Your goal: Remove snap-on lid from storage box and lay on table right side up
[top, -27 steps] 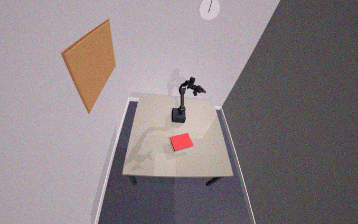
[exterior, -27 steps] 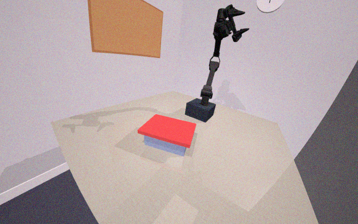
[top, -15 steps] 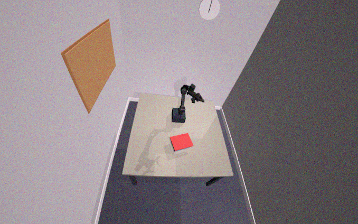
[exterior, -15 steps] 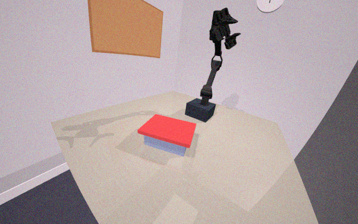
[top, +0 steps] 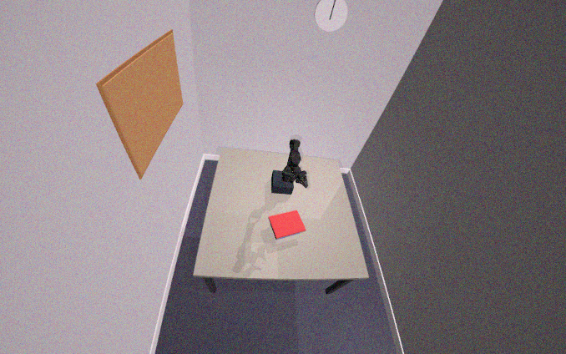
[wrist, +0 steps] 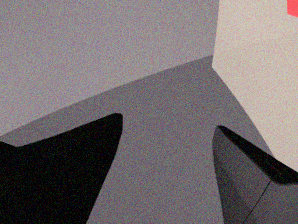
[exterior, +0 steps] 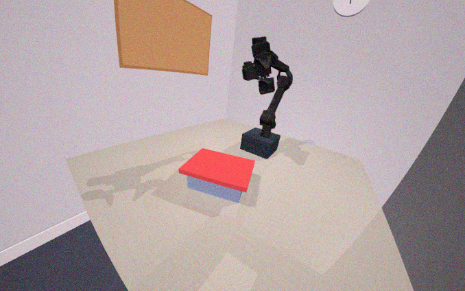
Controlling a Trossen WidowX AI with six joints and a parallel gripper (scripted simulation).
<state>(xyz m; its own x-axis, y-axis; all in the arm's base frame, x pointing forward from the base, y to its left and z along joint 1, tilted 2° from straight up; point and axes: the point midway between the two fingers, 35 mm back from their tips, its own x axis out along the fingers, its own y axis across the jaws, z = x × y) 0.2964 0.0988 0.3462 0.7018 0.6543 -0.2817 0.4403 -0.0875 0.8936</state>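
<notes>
The red lid (top: 287, 224) (exterior: 219, 169) sits on top of the blue storage box (exterior: 214, 189), right side up and roughly level. Its rim overhangs the box walls. A small red corner of the lid (wrist: 294, 7) shows at the upper right edge of the wrist view. The box stands on the table (top: 330, 259) (exterior: 291, 219) (wrist: 245, 45), in front of the arm's base. My gripper (wrist: 168, 128) is partly open, with nothing between its fingers. It is high in the air near the arm's base, behind and well above the lid, and does not touch it.
The dark base block (top: 281, 185) (exterior: 259, 143) of the arm stands behind the box. Walls rise behind and beside the table, with an orange board (top: 146, 100) (exterior: 164, 38) on the left wall and a round clock (top: 331, 17) (exterior: 350, 8) on the back wall.
</notes>
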